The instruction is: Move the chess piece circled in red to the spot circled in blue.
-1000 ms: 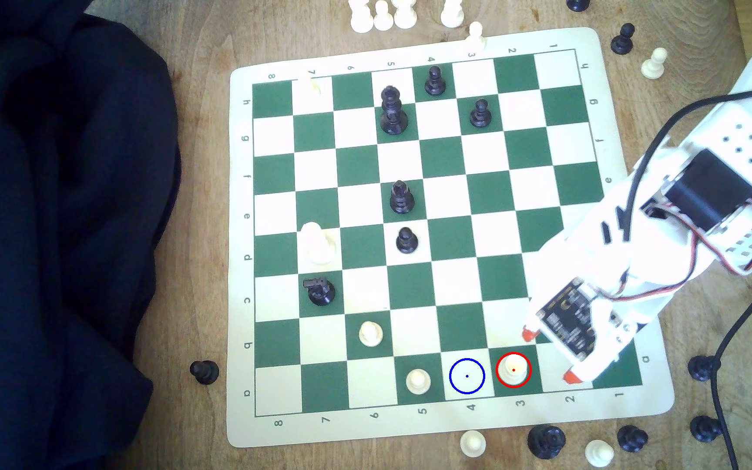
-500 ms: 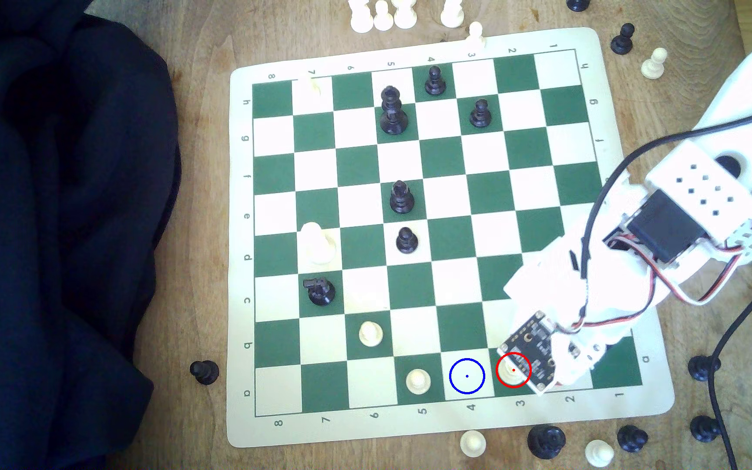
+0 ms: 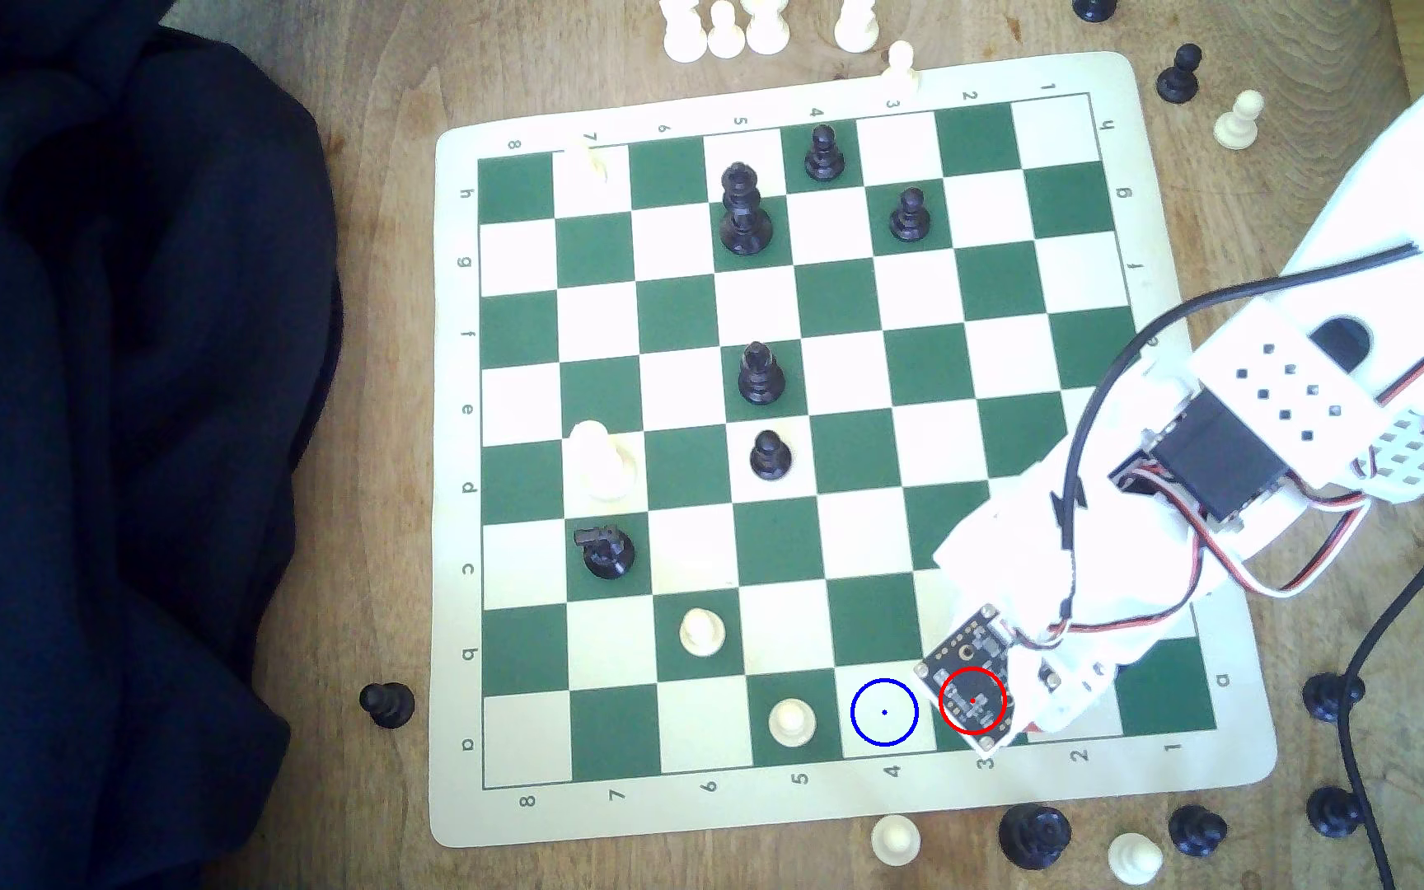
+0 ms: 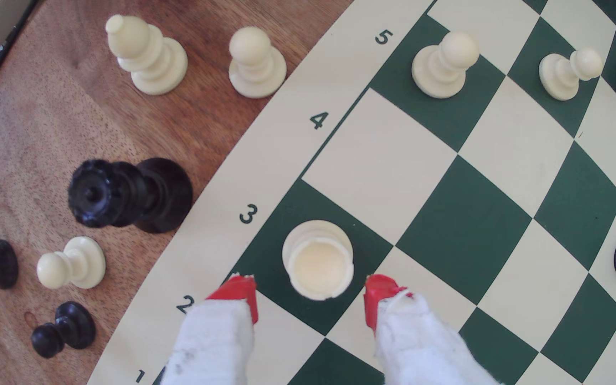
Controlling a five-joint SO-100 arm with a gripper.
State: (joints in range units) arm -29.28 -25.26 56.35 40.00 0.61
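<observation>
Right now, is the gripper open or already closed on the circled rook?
Open. In the wrist view the gripper has its red fingertips apart, either side of the upright rook, with gaps showing.

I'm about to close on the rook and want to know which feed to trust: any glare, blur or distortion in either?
Exterior view: soft, and the white arm is blown out by glare, its edges lost; its circuit board hides the red-ringed square. Wrist view: sharp but fisheye, the chessboard lines bow; the rook stands clear between the open gripper's red fingertips, with mild glare at far corners.
</observation>
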